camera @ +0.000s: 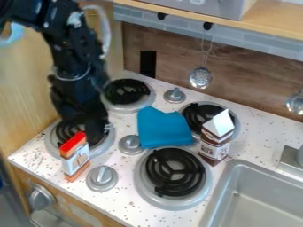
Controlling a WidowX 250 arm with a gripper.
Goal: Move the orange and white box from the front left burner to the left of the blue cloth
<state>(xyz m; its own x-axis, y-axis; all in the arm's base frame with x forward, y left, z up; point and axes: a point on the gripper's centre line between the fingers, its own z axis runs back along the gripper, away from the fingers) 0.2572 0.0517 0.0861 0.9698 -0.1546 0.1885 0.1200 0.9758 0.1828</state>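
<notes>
The black gripper (95, 124) hangs low over the left burner (52, 141), at the left of the stove top. Closest to it, just below in the view, an orange and white box (75, 158) stands upright at the stove's front left. A folded blue cloth (163, 128) lies in the middle, between the burners and right of the gripper. The brown and white carton (214, 142) with a peaked top stands upright to the right of the cloth.
Metal knobs (102, 177) rise between the burners. A front burner (140, 177) lies below the cloth, another (127, 107) at the back left. The sink (220, 195) is at lower right; a slotted ladle (200, 78) hangs on the back wall under a shelf (266, 32).
</notes>
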